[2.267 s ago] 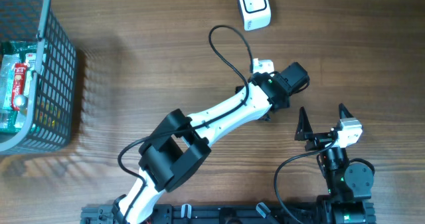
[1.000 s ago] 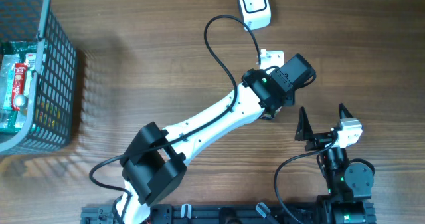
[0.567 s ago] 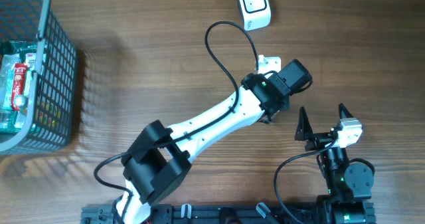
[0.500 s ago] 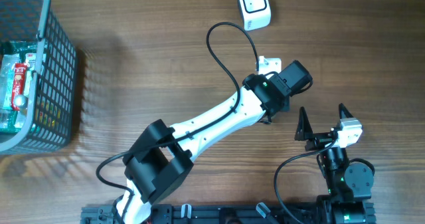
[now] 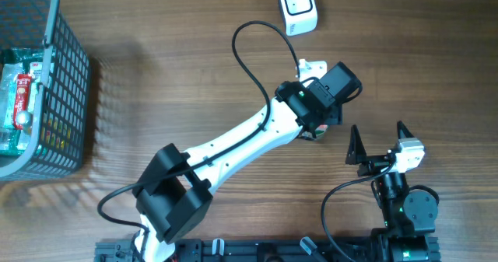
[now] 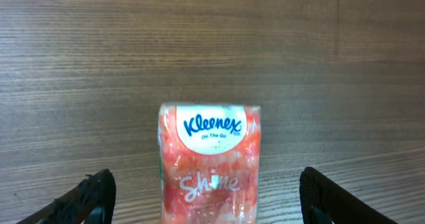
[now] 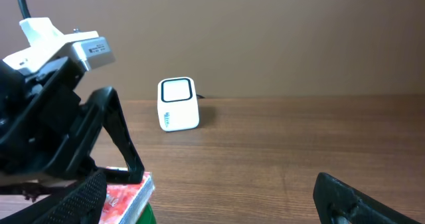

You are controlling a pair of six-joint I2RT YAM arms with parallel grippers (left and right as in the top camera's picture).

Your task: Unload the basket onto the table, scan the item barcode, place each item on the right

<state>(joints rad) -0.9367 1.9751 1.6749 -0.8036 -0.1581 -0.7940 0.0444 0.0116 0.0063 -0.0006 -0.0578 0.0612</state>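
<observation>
1. A small pink and orange tissue pack (image 6: 209, 164) lies flat on the wooden table (image 5: 179, 52), near the middle right, with its white oval brand label facing up
2. The left gripper (image 6: 206, 187) hangs directly above the pack with its jaws spread wide; one black finger (image 6: 93, 194) sits on each side and neither touches the pack
3. From overhead the pack is almost wholly hidden under that gripper, so its outline there is hard to make out
4. A white cube-shaped scanner (image 5: 298, 7) with a dark-rimmed window stands near the far edge of the table, apart from the pack
5. The right gripper (image 5: 380, 137) sits just to the right of the left one, close to the robot's base, with its jaws fully apart and holding nothing
6. A grey wire basket (image 5: 70, 75) stands at the far left of the table, well apart from the pack, with packaged goods (image 5: 17, 99) inside
</observation>
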